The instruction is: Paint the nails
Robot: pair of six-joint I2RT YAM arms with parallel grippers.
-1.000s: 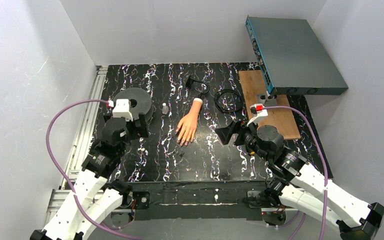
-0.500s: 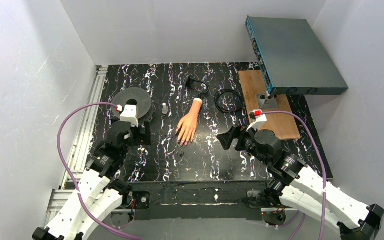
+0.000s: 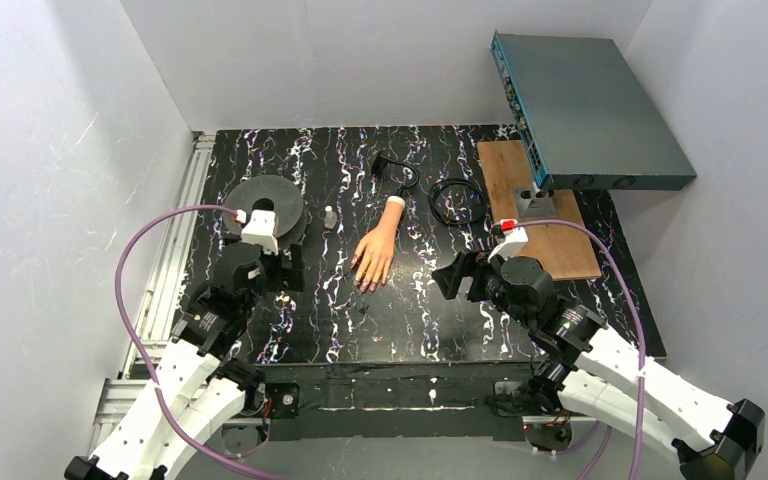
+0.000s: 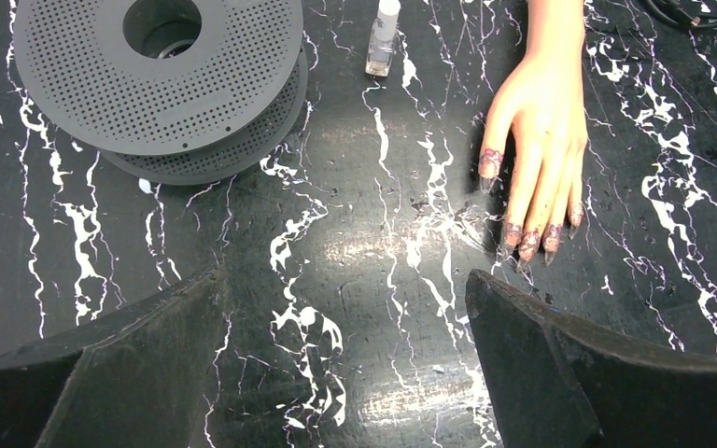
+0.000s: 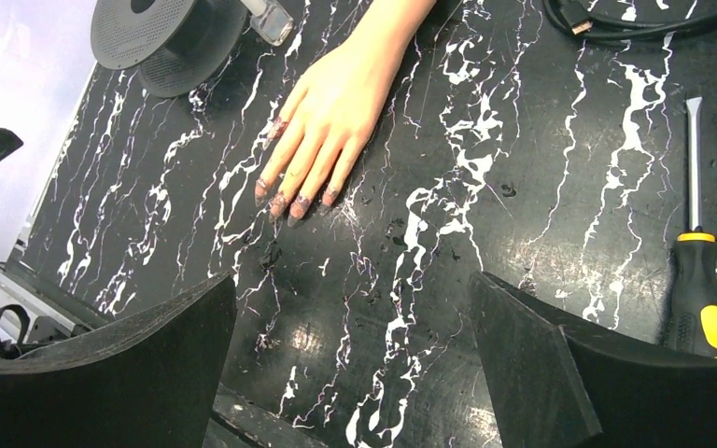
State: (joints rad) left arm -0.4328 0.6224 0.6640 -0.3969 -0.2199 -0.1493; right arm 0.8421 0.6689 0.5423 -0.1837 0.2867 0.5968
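Observation:
The flesh-coloured mannequin hand (image 3: 377, 250) lies palm down on the black marbled table, fingers toward the arms. Its nails (image 3: 365, 285) are purplish and smeared; they show in the left wrist view (image 4: 527, 238) and the right wrist view (image 5: 289, 201). A small clear polish bottle (image 3: 330, 217) stands left of the hand, also in the left wrist view (image 4: 383, 37). My left gripper (image 3: 288, 265) (image 4: 344, 278) is open and empty, left of the hand. My right gripper (image 3: 455, 275) (image 5: 353, 280) is open and empty, right of the hand.
A grey perforated spool (image 3: 265, 205) (image 4: 159, 75) lies at the left. A black cable (image 3: 455, 200) is coiled behind the hand. A yellow-and-black screwdriver (image 5: 695, 280) lies at the right. A wooden board (image 3: 555, 235) and a teal-edged box (image 3: 585, 110) are at the back right.
The left arm has swung a little right and down. The right gripper has lowered slightly. Both stay open; nothing on the table has moved.

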